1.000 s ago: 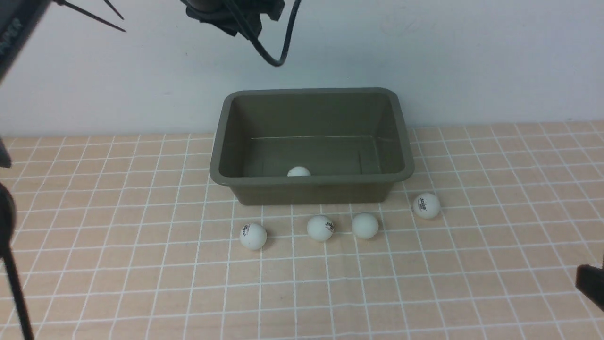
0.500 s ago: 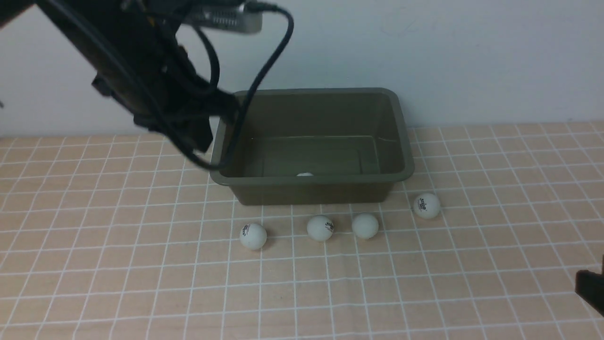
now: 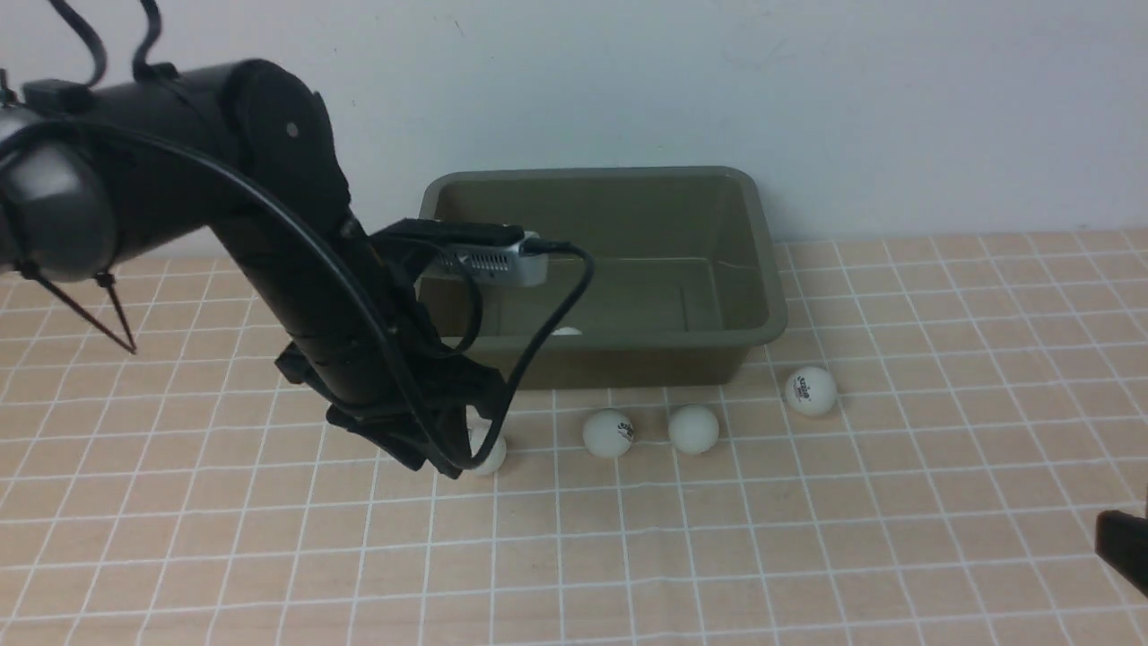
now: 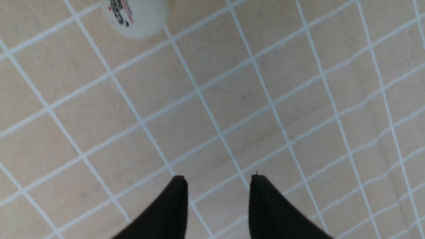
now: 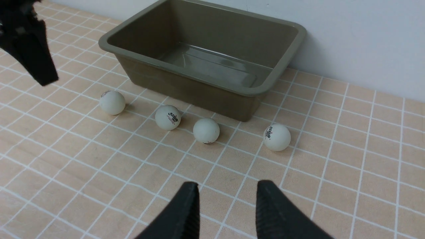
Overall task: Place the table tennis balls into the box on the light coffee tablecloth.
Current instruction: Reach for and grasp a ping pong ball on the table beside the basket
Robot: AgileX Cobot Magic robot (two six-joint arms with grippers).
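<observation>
Reaching for: leftmost ball (image 3: 489,455), on the tablecloth (image 3: 807,538) just before the box (image 3: 771,269).
Ball from left tool (image 4: 218,181): ahead of the tips, off to one side, not between them.
State, left tool: parted, empty.
State, right tool (image 5: 227,191): well back, parted, empty.
Axis: none; a sphere.

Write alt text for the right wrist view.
Four white table tennis balls lie in a loose row on the peach checked tablecloth, just in front of an olive-green plastic box. The right gripper, open and empty, shows in the foreground; part of the black left arm hangs near the end ball.
</observation>
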